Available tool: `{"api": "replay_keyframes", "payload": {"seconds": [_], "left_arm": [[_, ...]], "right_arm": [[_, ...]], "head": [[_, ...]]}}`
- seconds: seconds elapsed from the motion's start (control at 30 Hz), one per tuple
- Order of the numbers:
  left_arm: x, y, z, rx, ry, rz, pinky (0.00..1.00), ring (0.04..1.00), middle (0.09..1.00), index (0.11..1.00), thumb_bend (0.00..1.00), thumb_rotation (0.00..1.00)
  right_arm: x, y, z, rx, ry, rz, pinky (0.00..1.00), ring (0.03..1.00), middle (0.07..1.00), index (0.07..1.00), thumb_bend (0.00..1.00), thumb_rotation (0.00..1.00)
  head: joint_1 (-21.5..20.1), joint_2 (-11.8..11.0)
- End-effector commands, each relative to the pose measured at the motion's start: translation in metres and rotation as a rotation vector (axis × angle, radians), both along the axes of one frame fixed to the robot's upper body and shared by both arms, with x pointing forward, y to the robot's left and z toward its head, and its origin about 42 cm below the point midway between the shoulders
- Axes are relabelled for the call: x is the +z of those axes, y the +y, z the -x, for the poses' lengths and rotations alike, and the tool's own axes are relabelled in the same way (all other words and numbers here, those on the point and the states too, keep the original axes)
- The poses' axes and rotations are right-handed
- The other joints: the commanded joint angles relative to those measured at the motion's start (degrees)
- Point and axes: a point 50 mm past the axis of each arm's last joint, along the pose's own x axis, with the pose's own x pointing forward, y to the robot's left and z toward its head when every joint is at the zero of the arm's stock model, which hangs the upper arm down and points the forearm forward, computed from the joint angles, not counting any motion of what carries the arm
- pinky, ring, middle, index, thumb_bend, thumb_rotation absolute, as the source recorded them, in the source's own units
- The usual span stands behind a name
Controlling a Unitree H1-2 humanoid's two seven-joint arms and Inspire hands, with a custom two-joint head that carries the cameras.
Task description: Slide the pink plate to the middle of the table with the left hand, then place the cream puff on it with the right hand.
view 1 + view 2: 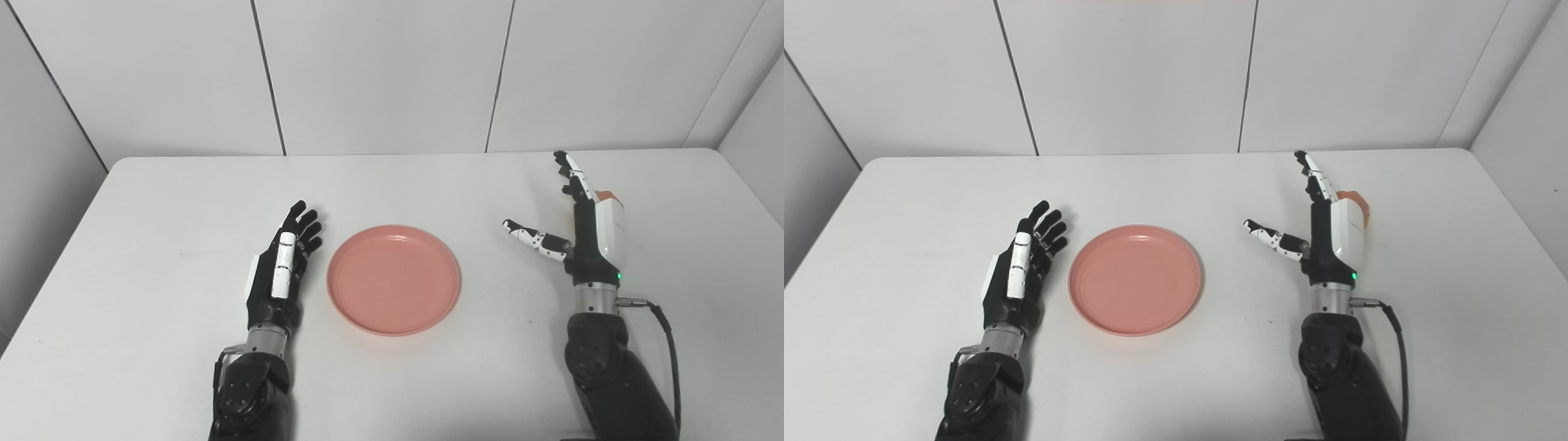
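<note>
left hand (278,269) open, fingers straight, just left of the pink plate (393,279), not touching. plate round, shallow, bare, flat on the white bench (153,245). right hand (585,233) open, thumb out; cream puff (1358,204) mostly hidden just behind it, only an orange-brown edge shows.

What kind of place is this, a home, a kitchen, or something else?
Most likely a robot test cell, not a home. A plain white table stands inside bare white panel walls, and it holds only a pink plate between two robot hands, and something orange half hidden behind the right hand.
</note>
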Motion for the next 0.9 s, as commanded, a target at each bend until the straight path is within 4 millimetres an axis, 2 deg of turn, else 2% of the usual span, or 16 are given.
{"api": "replay_keyframes", "payload": {"seconds": [0.0,0.03,0.13,0.2,0.43,0.53,0.57,0.77,0.87], "left_arm": [[-0.02,0.007,0.01,-0.006,0.067,0.002,0.88,0.881,0.882,0.866,0.62,0.88],[-0.02,0.007,0.01,-0.005,0.07,0.005,0.88,0.879,0.88,0.867,0.62,0.88],[-0.02,0.009,0.009,-0.007,0.073,-0.004,0.88,0.877,0.879,0.868,0.62,0.89],[-0.019,0.01,0.009,-0.008,0.075,-0.01,0.87,0.874,0.876,0.865,0.62,0.89],[-0.022,0.015,0.009,-0.027,0.069,-0.032,0.88,0.879,0.878,0.864,0.62,0.91],[-0.022,0.017,0.009,-0.033,0.067,-0.035,0.88,0.883,0.882,0.866,0.62,0.92],[-0.021,0.019,0.009,-0.038,0.067,-0.039,0.88,0.884,0.883,0.868,0.62,0.92],[-0.02,0.026,0.008,-0.063,0.066,-0.044,0.92,0.916,0.91,0.896,0.58,0.99],[-0.021,0.029,0.007,-0.08,0.061,-0.056,0.94,0.932,0.926,0.917,0.6,1.0]], "right_arm": [[0.03,-0.009,-0.011,-0.005,-0.137,0.023,0.71,0.802,0.857,0.857,0.62,0.16],[0.032,-0.013,-0.012,-0.022,-0.142,0.026,0.75,0.831,0.861,0.857,0.62,0.17],[0.037,-0.025,-0.016,-0.069,-0.153,0.047,0.78,0.849,0.87,0.862,0.63,0.18],[0.04,-0.032,-0.018,-0.087,-0.161,0.066,0.77,0.845,0.874,0.86,0.64,0.17],[0.049,-0.06,-0.023,-0.187,-0.095,0.09,0.76,0.857,0.897,0.886,0.65,0.24],[0.049,-0.065,-0.024,-0.199,-0.079,0.095,0.75,0.852,0.891,0.879,0.67,0.23],[0.05,-0.065,-0.025,-0.208,-0.058,0.097,0.75,0.851,0.891,0.877,0.67,0.23],[0.046,-0.062,-0.027,-0.226,0.017,0.113,0.74,0.849,0.889,0.89,0.67,0.24],[0.042,-0.06,-0.029,-0.224,0.041,0.103,0.74,0.85,0.887,0.888,0.67,0.22]], "head": [[-0.2,0.0],[-0.3,0.0],[-0.7,0.3],[-1.2,0.2],[-3.1,0.0],[-4.4,-0.3],[-6.1,-0.4],[-9.1,-1.0],[-9.3,-1.0]]}}
